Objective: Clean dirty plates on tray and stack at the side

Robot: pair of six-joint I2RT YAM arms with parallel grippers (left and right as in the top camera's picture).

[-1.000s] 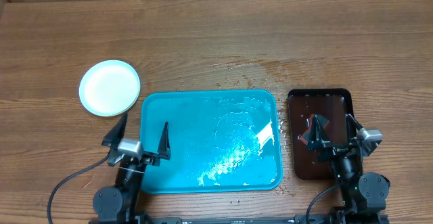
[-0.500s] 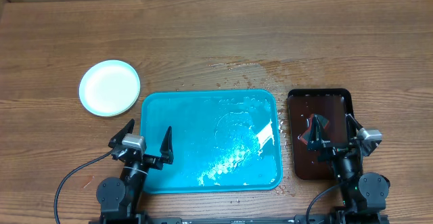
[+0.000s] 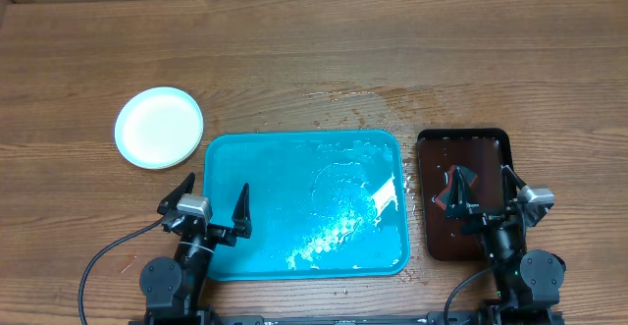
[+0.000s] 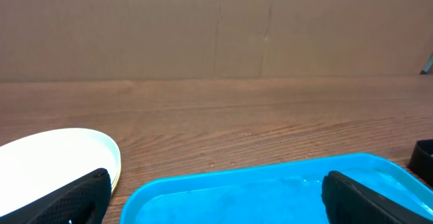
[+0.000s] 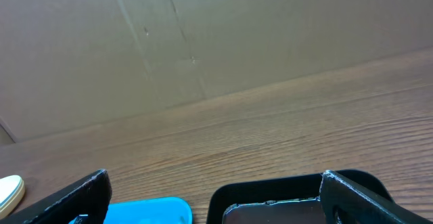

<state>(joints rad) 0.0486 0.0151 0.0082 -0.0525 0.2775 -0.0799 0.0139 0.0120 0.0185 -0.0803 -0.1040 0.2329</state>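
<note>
So the plates (image 3: 159, 128) sit in one pile on the bare counter (image 3: 392, 50), just off the far-left corner of the tray (image 3: 304, 202) and not touching it. From above I only see the top one: round, shallow, white centre, pale rim, no red on it that I can make out. In the left wrist view a yellowish edge peeks out under the white top, so it's a stack, but I can't count how many.

The tray itself carries no plates. It's glossy turquoise plastic with rounded corners and a low rim, and water is puddled and beaded over its right half. Its long axis runs left-right across the counter. The plates are round, so there's no long axis to line up on.

The relation that matters: the pile lies beyond and a bit outboard of the left end effector (image 3: 216, 184), which hovers over the tray's near-left corner, spread wide and empty. That arm is clearly the nearer one. The right end effector (image 3: 482, 180) is well apart from the pile, past the tray's right edge over a small dark tray (image 3: 463, 148) that looks wet, and it's also spread wide with nothing in it.

My read is the job's basically done.
</note>
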